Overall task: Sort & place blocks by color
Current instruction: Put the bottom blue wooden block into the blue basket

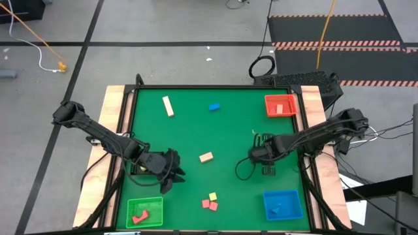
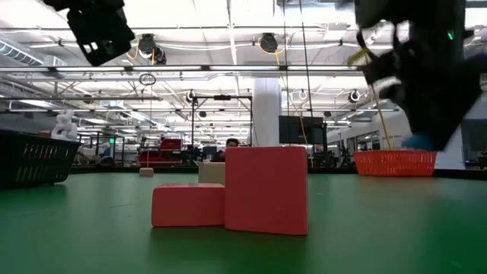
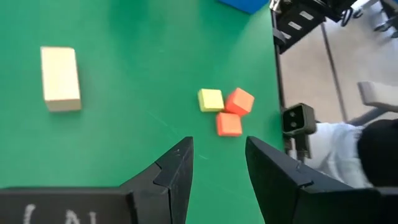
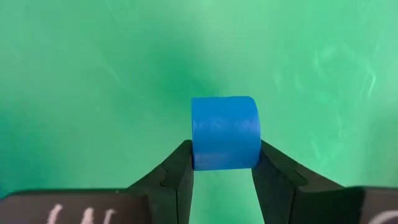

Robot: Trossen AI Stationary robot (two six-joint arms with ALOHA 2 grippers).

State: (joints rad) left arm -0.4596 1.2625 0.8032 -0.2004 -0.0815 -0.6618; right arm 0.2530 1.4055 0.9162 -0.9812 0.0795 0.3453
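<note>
Right tool (image 4: 224, 177) clenches my blue cylinder block (image 4: 225, 132), smooth and matte; left tool (image 3: 219, 171) hangs released, empty; white scrawl unreadable.

Blue cylinder (image 4: 225, 132): lower part hidden between the right gripper (image 4: 222, 180) fingers; in the high view it is hidden under that gripper.

Blue tray (image 1: 283, 204): contents too small to identify.

Low view: the arm near the orange basket (image 2: 396, 161) is blurred and cut off at the top edge.
</note>
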